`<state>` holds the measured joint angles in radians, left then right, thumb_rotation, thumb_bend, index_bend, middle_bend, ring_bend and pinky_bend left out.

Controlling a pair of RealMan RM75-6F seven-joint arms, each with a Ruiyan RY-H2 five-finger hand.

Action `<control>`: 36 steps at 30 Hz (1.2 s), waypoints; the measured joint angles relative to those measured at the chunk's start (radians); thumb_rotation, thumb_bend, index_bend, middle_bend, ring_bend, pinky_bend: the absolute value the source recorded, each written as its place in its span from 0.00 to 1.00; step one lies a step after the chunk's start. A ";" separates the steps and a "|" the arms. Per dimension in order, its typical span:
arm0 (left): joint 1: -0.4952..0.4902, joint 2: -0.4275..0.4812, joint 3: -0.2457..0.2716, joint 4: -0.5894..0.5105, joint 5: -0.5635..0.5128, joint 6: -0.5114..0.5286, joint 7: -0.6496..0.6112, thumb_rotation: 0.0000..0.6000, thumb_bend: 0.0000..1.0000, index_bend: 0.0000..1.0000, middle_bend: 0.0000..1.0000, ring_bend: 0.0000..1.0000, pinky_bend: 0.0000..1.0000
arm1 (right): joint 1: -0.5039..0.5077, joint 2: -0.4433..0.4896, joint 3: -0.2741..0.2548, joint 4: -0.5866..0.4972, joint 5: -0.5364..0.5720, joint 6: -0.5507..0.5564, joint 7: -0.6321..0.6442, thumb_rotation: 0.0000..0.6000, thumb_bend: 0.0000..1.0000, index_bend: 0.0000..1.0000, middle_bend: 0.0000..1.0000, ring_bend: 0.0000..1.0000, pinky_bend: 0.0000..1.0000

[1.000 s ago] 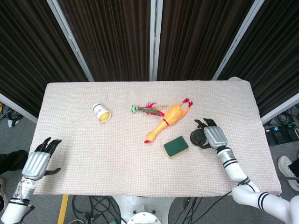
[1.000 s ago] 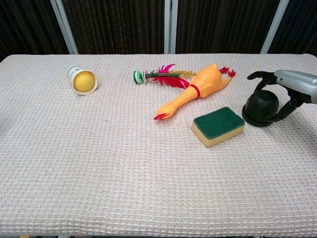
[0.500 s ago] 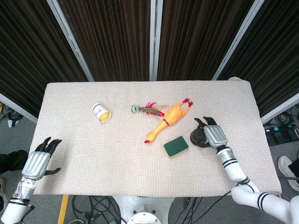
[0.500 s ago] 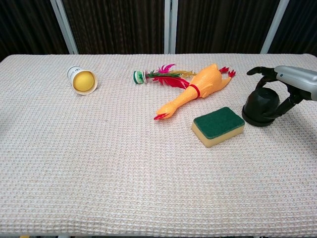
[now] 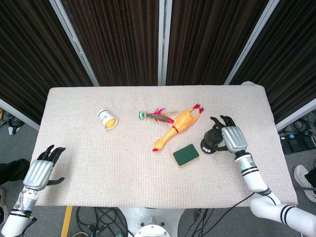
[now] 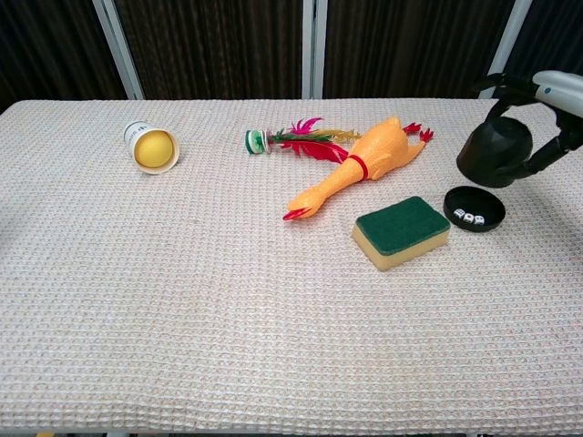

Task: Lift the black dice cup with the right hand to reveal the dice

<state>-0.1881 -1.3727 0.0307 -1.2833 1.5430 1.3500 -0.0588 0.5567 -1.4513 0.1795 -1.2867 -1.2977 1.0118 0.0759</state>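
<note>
My right hand (image 6: 545,107) (image 5: 232,138) grips the black dice cup (image 6: 496,152) (image 5: 215,137), which hangs in the air above and slightly behind its black base dish (image 6: 475,208) (image 5: 208,146). Several small white dice (image 6: 470,217) lie in the dish, right of the sponge. Down at the table's near left corner in the head view, my left hand (image 5: 42,170) holds nothing and its fingers are spread.
A green and yellow sponge (image 6: 401,231) lies just left of the dish. Behind it are a rubber chicken (image 6: 357,167), a feathered shuttlecock (image 6: 284,139) and a tipped white cup with a yellow inside (image 6: 151,147). A woven cloth (image 6: 228,309) covers the table.
My right hand has lifted the black cup off its base and carried it up and slightly right, uncovering the dish and the dice. The left hand has not moved.
</note>
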 measured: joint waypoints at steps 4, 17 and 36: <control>-0.001 -0.001 -0.001 -0.002 0.002 0.003 0.003 1.00 0.03 0.09 0.11 0.02 0.21 | -0.018 0.016 0.004 0.013 0.026 0.004 0.004 1.00 0.10 0.10 0.37 0.00 0.00; -0.008 0.000 -0.001 -0.018 0.005 -0.003 0.028 1.00 0.03 0.09 0.11 0.02 0.21 | -0.094 -0.023 -0.041 0.254 0.058 -0.035 0.152 1.00 0.10 0.10 0.37 0.00 0.00; -0.009 0.006 -0.007 -0.039 0.004 0.006 0.046 1.00 0.03 0.09 0.11 0.02 0.21 | -0.119 0.018 -0.071 0.256 -0.064 -0.012 0.372 1.00 0.00 0.00 0.01 0.00 0.00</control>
<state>-0.1971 -1.3663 0.0239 -1.3221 1.5467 1.3560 -0.0128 0.4377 -1.4331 0.1085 -1.0311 -1.3619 0.9999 0.4483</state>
